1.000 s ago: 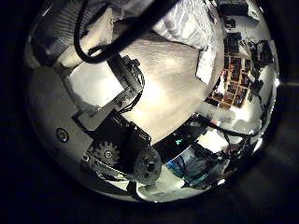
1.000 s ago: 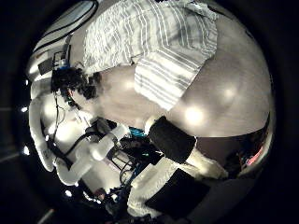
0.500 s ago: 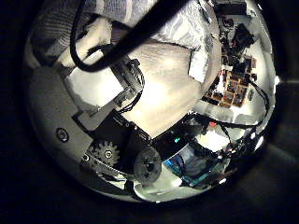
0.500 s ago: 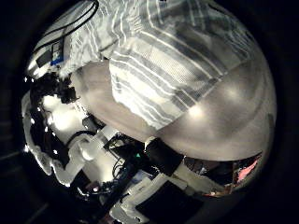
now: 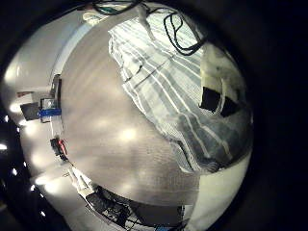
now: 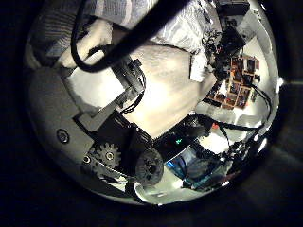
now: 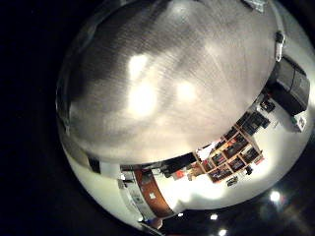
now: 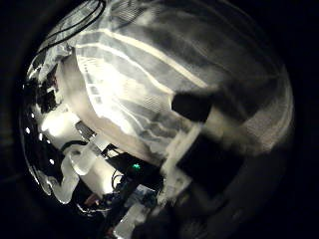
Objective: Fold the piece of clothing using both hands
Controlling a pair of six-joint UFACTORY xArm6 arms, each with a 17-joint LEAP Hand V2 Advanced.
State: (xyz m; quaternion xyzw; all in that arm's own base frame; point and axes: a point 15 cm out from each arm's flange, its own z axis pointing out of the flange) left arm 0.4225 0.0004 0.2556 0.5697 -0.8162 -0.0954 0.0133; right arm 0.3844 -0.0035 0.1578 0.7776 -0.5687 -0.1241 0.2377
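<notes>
A striped piece of clothing (image 5: 164,87) lies spread on the table (image 5: 96,135). In the left little finger side palm view a finger (image 5: 218,92) of my left hand rests on the cloth near its rumpled edge. The left thumb side palm view shows my left hand (image 6: 106,106) over bare table, with the cloth (image 6: 123,9) beyond its fingers. The striped cloth (image 8: 140,70) fills the right thumb side palm view, very close to that palm. A finger (image 8: 204,112) of my right hand reaches onto it. Neither hand shows cloth pinched between its fingers.
The right little finger side palm view looks over bare table (image 7: 167,79), with part of my right hand (image 7: 290,87) at its edge. Shelves (image 7: 231,152) and room clutter stand past the table's edge.
The striped cloth has grown to fill the right thumb side palm view, so my right hand has come down close onto it. The left thumb view has shifted slightly.
</notes>
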